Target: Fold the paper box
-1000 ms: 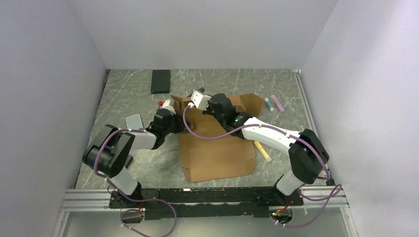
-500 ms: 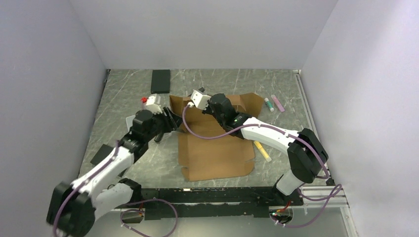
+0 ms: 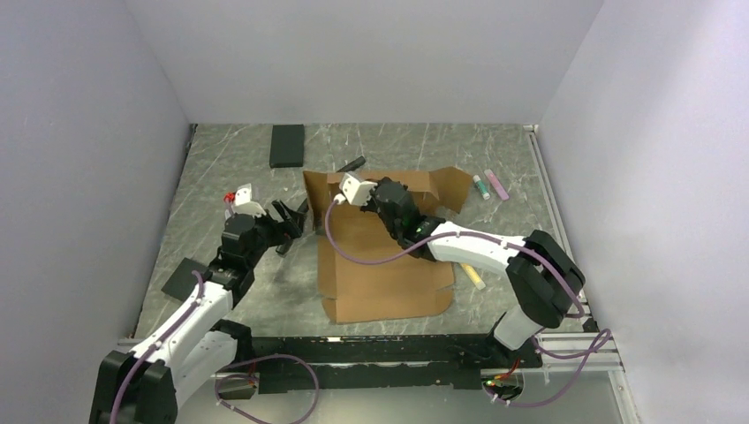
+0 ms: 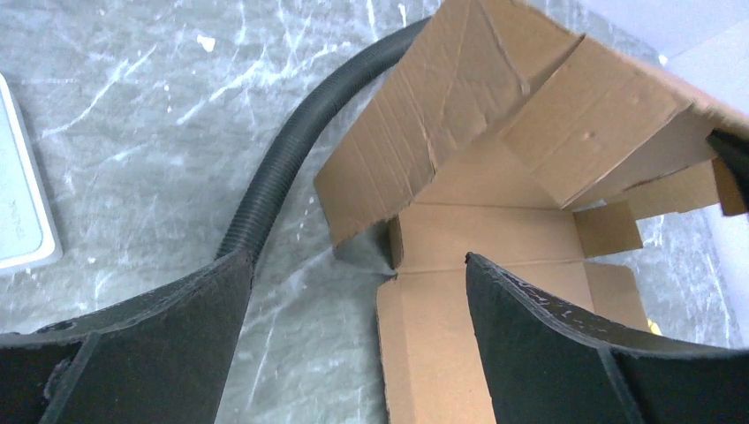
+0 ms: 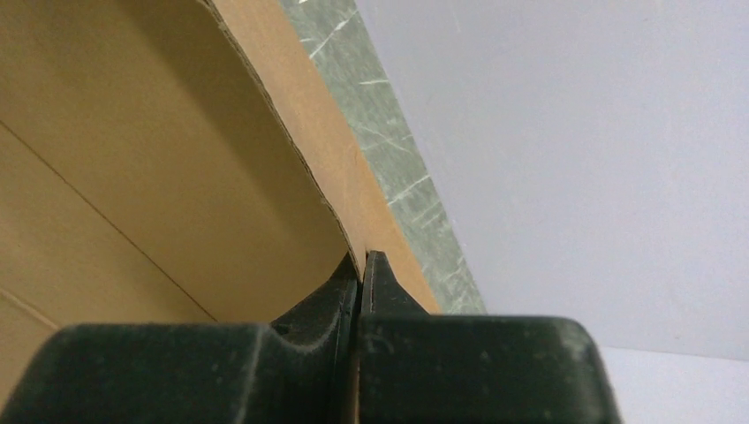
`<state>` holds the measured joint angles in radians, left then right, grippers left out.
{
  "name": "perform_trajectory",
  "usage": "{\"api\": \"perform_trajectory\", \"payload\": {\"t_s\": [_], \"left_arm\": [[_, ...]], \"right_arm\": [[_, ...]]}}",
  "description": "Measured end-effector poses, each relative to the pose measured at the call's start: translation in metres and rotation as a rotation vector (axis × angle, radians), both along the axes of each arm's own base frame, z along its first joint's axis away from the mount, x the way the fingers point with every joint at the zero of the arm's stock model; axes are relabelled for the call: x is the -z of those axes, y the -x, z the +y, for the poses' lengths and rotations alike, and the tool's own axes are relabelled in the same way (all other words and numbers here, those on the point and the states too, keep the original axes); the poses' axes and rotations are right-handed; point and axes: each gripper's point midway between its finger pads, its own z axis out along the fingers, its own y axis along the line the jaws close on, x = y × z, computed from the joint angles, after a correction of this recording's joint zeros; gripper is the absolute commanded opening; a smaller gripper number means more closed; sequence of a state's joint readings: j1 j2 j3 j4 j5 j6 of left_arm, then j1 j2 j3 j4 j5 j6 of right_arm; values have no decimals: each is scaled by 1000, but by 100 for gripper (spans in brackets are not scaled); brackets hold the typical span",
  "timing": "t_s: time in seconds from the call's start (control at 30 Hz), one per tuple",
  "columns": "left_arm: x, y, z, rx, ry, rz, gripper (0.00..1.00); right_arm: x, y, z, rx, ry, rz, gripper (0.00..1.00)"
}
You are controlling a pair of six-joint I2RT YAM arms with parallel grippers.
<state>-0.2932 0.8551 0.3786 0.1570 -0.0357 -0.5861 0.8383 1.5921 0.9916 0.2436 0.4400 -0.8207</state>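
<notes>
Near panel: the plain brown cardboard paper box (image 3: 380,274) lies on the grey marbled table (image 3: 221,177). Its flat panel is on the near side of both sets of fingers, and its raised flaps are level with them and beyond.
Left fingers: the left fingers (image 4: 208,305) are spread wide and hold nothing. The box's corner lies just ahead of the gap between them, with no contact visible. A tilted flap stands beyond the tips.
Right fingers: the right fingers (image 5: 373,284) are clenched on the thin top edge of a raised cardboard wall, with the sheet between the pads.
Hose: a dark grey ribbed hose (image 4: 274,177) runs from beside one left finger, away past the flap's outer face. Whether it touches the flap cannot be told.
Far side: a small black flat block (image 3: 287,146) lies well beyond the left fingers, apart from the box.
Step, judged: walls partly raised, nothing tucked.
Risk, flap: with nothing holding it, the tilted flap may sag back.
Risk, pinch: a pull on so narrow an edge could tear or slip.
Risk, approach: the left fingers closing in could snag the hose or shove the box across the table.
</notes>
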Motion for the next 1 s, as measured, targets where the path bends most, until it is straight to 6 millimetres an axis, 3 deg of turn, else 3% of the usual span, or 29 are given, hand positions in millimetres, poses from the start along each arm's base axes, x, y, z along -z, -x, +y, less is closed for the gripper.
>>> {"api": "perform_trajectory", "payload": {"t_s": [0.33,0.5,0.67,0.8,1.0], "left_arm": [[-29,-17,3,10,63,-163,93],[-31,-25,1,25,71,-185,94],[-23,-32,-13,110,59,-189,100],[-34,-34,-25,206,11,-260,100],[-53,-29,-38,297,-103,-452,87]], "right_arm": [[8,2,-5,84,11,-254,0],[7,5,-10,97,23,-336,0],[7,6,-13,109,35,-349,0],[8,5,-12,114,34,-331,0],[3,7,-10,111,-3,-228,0]]}}
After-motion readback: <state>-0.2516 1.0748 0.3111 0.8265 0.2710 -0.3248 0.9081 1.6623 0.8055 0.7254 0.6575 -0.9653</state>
